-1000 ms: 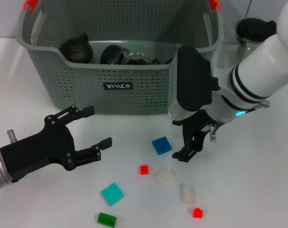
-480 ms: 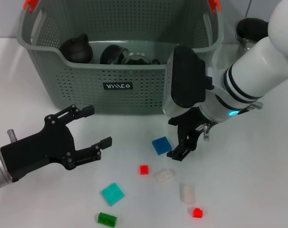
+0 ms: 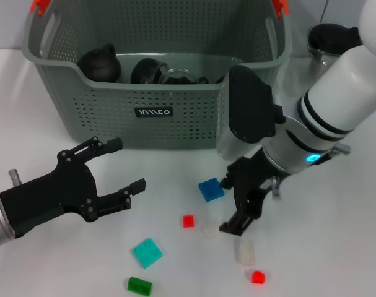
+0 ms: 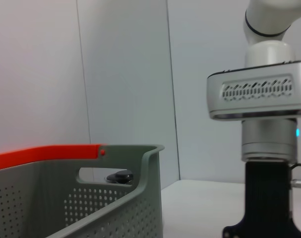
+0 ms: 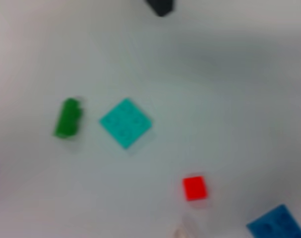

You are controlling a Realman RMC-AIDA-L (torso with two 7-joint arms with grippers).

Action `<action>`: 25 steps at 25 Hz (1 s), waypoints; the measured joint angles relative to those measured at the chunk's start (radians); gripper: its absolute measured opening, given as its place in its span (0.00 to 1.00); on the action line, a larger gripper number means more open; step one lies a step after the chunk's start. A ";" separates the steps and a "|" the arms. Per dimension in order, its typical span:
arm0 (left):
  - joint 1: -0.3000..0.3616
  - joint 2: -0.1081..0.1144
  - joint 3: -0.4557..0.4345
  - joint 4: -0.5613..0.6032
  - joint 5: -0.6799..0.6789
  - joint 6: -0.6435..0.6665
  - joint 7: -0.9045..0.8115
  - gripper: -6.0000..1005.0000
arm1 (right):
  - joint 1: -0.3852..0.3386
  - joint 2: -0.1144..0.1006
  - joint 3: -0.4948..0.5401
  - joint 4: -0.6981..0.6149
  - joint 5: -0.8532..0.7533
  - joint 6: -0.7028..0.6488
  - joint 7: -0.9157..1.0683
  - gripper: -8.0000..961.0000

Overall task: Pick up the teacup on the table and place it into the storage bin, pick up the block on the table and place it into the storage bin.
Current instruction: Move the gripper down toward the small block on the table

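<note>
Between scattered blocks, right tool hangs open.

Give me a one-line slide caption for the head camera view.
Right tool moves open over a white block among scattered colored blocks, left tool waiting open before the storage bin.

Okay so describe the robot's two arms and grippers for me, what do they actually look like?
The left gripper is matte black, with angular open-frame linkage fingers studded with small screws, on a black body that ends in a silver metal wrist. The right arm is glossy white and cylindrical with black bands, a small glowing blue light and a grey module with a black face. The right gripper is black, with thin cables beside it.
</note>
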 joint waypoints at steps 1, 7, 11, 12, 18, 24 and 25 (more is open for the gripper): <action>0.000 0.000 0.000 0.000 0.000 -0.001 0.001 0.82 | -0.004 0.000 0.001 -0.007 0.000 -0.015 -0.003 0.96; 0.000 -0.002 0.001 0.000 0.000 -0.004 0.002 0.82 | -0.010 0.010 -0.053 -0.008 0.003 -0.013 -0.005 0.96; 0.001 -0.002 0.001 0.000 0.000 -0.005 0.002 0.82 | -0.011 0.012 -0.121 0.006 0.032 0.046 0.001 0.96; 0.001 -0.002 0.001 0.000 0.000 -0.005 0.002 0.82 | -0.011 0.012 -0.131 0.012 0.043 0.057 0.000 0.95; 0.002 -0.002 0.001 0.000 0.000 -0.005 0.002 0.82 | -0.001 0.012 -0.161 0.044 0.081 0.097 0.000 0.93; 0.001 -0.002 0.001 -0.001 0.000 -0.005 0.002 0.82 | -0.005 0.012 -0.187 0.052 0.082 0.111 0.008 0.90; 0.001 -0.002 0.001 -0.001 0.000 -0.005 0.002 0.82 | -0.003 0.012 -0.188 0.057 0.082 0.111 0.009 0.89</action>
